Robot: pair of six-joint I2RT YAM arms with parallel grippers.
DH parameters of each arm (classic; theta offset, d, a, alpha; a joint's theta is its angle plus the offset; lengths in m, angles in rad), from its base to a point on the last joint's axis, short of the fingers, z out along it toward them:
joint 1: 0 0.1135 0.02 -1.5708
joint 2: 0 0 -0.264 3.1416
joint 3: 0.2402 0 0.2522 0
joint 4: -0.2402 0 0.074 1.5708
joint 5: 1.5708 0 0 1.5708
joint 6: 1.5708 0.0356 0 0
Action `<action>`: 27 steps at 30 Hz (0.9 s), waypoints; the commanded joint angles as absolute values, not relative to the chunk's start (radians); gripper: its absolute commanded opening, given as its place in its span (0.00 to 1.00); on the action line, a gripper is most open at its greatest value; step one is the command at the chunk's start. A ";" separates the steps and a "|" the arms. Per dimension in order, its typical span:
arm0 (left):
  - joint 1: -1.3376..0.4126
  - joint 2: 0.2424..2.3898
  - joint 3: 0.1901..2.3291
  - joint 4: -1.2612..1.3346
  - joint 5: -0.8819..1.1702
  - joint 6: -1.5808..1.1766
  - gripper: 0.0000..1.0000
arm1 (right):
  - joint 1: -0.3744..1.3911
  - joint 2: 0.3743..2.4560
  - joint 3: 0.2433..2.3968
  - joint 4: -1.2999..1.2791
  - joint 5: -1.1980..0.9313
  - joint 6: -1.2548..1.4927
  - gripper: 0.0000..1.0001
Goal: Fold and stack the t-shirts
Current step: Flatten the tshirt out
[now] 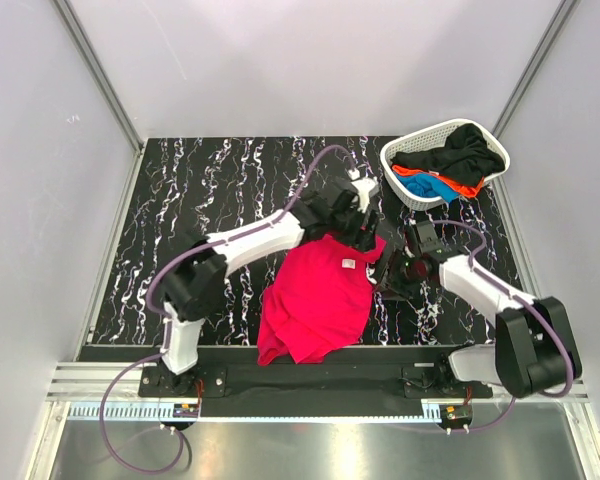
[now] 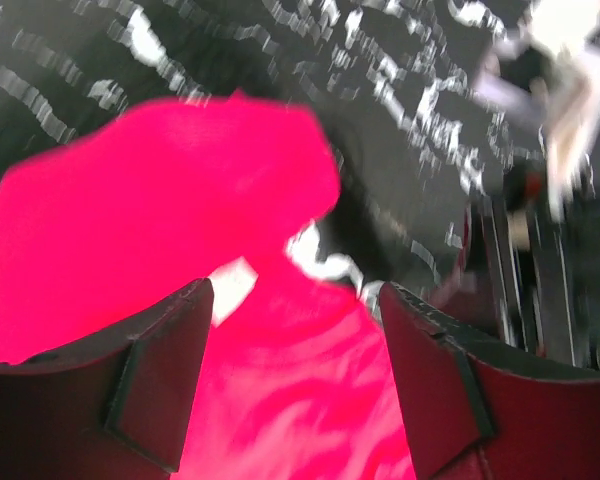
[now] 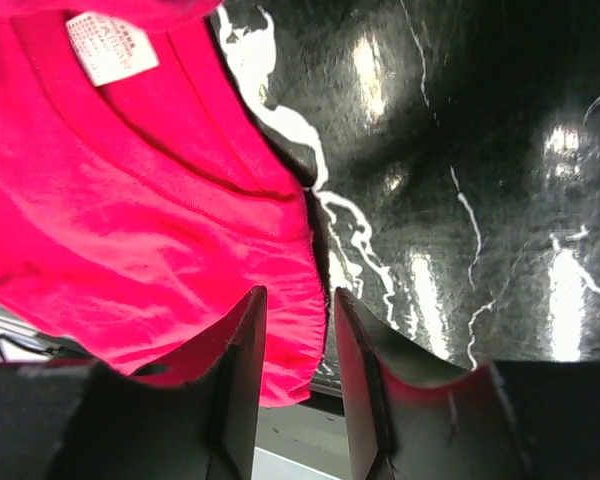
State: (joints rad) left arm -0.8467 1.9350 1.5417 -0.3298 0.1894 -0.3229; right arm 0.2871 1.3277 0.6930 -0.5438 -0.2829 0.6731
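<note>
The pinkish-red t-shirt (image 1: pixel 315 295) lies rumpled on the black marbled table, collar and white label towards the far right. My left gripper (image 1: pixel 364 232) hovers over the collar end; in the left wrist view (image 2: pixel 295 290) its jaws stand wide apart with red cloth (image 2: pixel 290 400) below them, and that view is blurred. My right gripper (image 1: pixel 393 272) is at the shirt's right edge; in the right wrist view (image 3: pixel 299 295) its jaws stand a little apart over the shirt's edge (image 3: pixel 295 330), not pinching it. The black (image 1: pixel 470 155), orange (image 1: pixel 412 174) and blue (image 1: pixel 432 184) t-shirts lie bunched in the basket.
The white lattice basket (image 1: pixel 442 127) stands at the far right corner of the table. Grey walls and metal frame rails close in the table on three sides. The table's near edge and mounting rail (image 1: pixel 320 375) run partly under the shirt's bottom.
</note>
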 commanded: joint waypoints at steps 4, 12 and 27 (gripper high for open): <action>-0.925 2.069 1.706 -0.207 -0.015 -0.288 0.73 | 0.285 1.226 0.617 -0.420 -0.321 0.729 0.41; -0.979 2.181 1.778 -0.195 -0.166 -0.239 0.75 | 0.285 1.218 0.577 -0.394 -0.299 0.747 0.41; -0.999 2.275 1.810 -0.193 -0.224 -0.118 0.35 | 0.285 1.270 0.523 -0.272 -0.351 0.782 0.43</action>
State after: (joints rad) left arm -0.9958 2.2692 1.7592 -0.2382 -0.1829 -0.1738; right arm 0.2871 1.2568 0.5186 -0.3336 -0.3233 0.7750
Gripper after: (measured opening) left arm 0.378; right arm 0.425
